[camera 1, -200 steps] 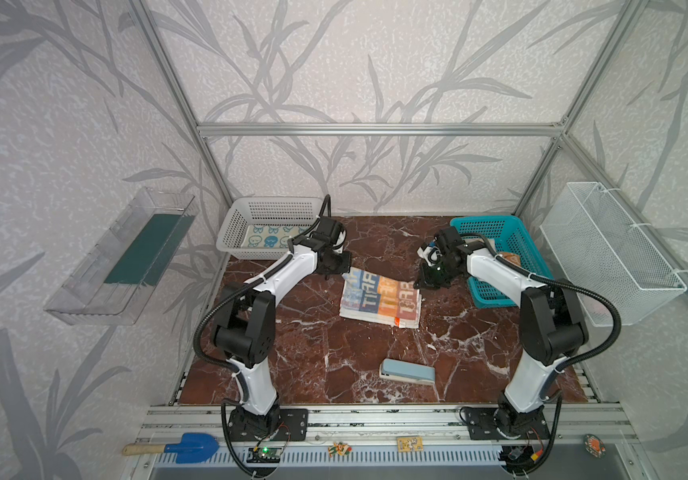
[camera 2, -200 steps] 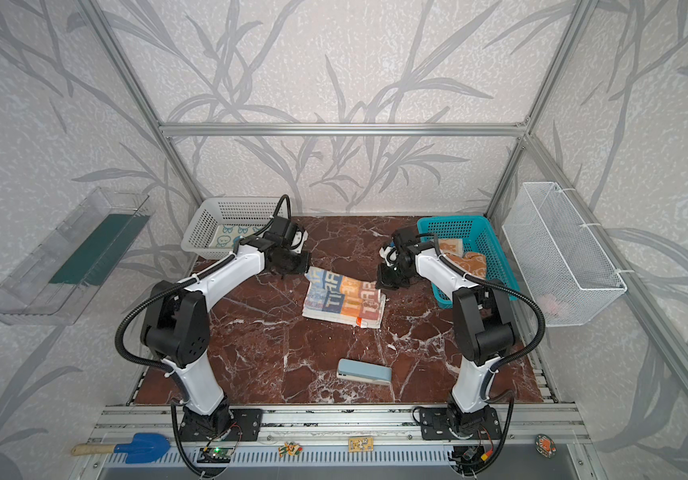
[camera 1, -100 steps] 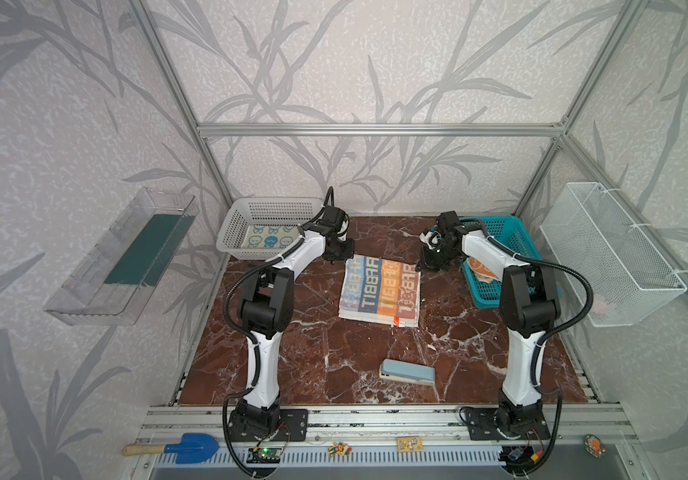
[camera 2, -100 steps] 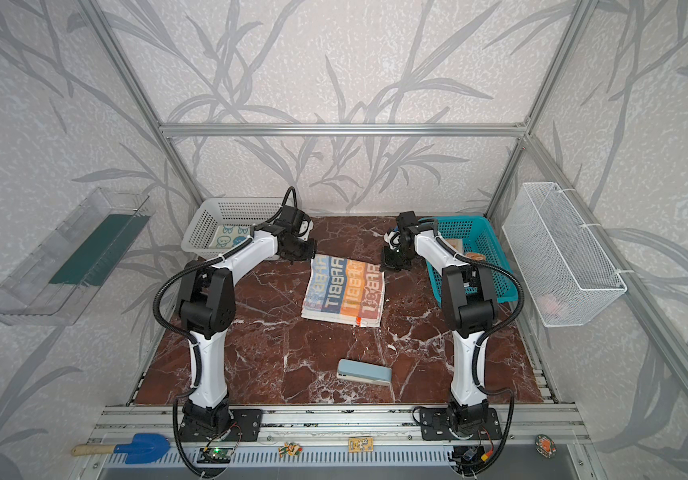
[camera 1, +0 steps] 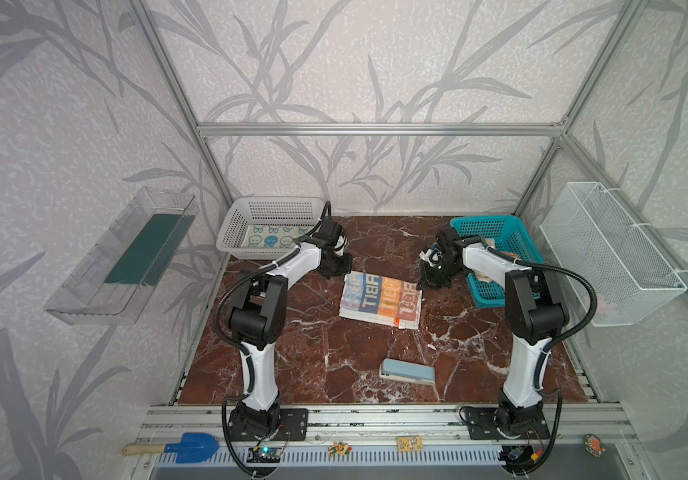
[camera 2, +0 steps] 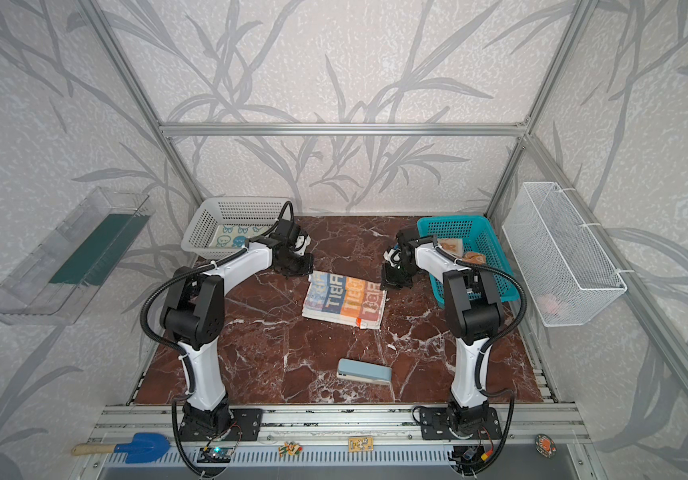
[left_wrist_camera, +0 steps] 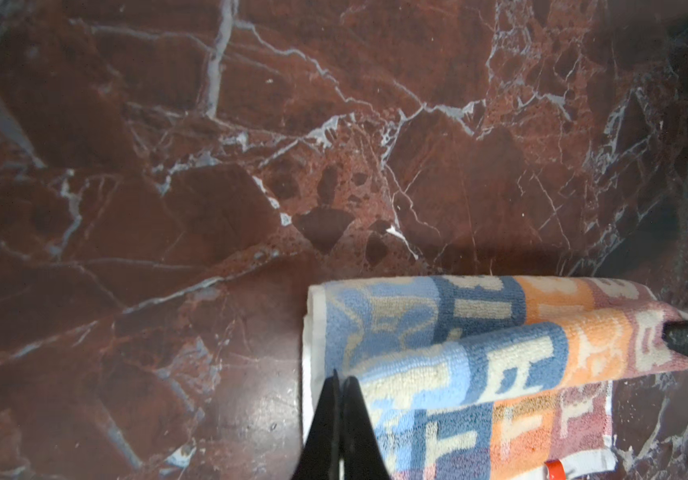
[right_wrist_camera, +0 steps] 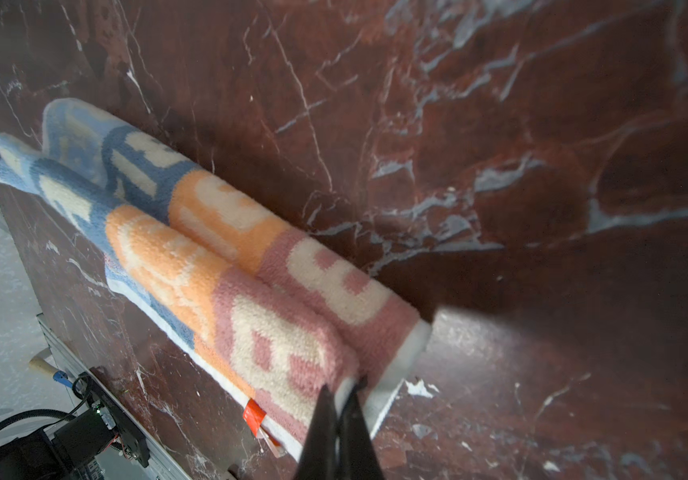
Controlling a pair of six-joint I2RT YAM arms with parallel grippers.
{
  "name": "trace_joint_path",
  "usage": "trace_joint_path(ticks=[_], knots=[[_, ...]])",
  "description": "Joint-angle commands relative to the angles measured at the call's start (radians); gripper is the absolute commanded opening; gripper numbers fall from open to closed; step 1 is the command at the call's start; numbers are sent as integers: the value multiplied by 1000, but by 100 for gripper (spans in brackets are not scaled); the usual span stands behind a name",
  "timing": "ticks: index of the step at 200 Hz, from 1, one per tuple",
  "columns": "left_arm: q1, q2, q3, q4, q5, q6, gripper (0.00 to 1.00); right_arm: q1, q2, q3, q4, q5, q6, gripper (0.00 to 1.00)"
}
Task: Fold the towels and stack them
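1. Left wrist view: the left gripper (left_wrist_camera: 340, 378), black jaws clenched, pinches one corner of the lettered terry towel (left_wrist_camera: 479, 353), a soft cloth of blue, orange and pink blocks. In the right wrist view the right gripper (right_wrist_camera: 340, 390) is clenched on the opposite corner of the same edge.
2. Half a second back both arms were stretched toward 12 o'clock and the cloth was drawn out long. Both grippers have since pulled back toward 6 o'clock. In both top views the lettered terry towel now looks shorter, and its 12 o'clock side is rolled into a crease.
3. It sits mid-way across the dark red marble table (camera 1: 334, 353), slightly toward 12 o'clock. The lower layer lies flat on the stone and the upper layer is lifted between the two grips.
4. Judgement: the fold is under way, not finished. The held edge probably has to travel on to the 6 o'clock edge before it is let go.
5. The cream-and-blue animal-face towel (camera 1: 269, 240) lies in the white perforated plastic basket (camera 1: 232, 224) at 10 o'clock. The orange-and-cream towel (camera 2: 448, 245) lies in the teal plastic basket (camera 2: 454, 226) at 2 o'clock. With the three cloths in three places, the stacking looks unfinished.
6. The pale blue stapler-like block (camera 1: 408, 371) rests toward 6 o'clock, well apart from the fold.
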Motion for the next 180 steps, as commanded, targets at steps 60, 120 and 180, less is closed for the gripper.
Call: trace_joint_path(ticks=[60, 120, 180], knots=[[-2, -126, -127, 54, -16, -30, 0, 40, -151, -177, 57, 11, 29, 0], [-13, -167, -212, 80, -12, -50, 0, 67, -179, -257, 103, 23, 52, 0], [-19, -200, -256, 99, -3, -74, 0, 73, -230, -280, 97, 25, 52, 0]])
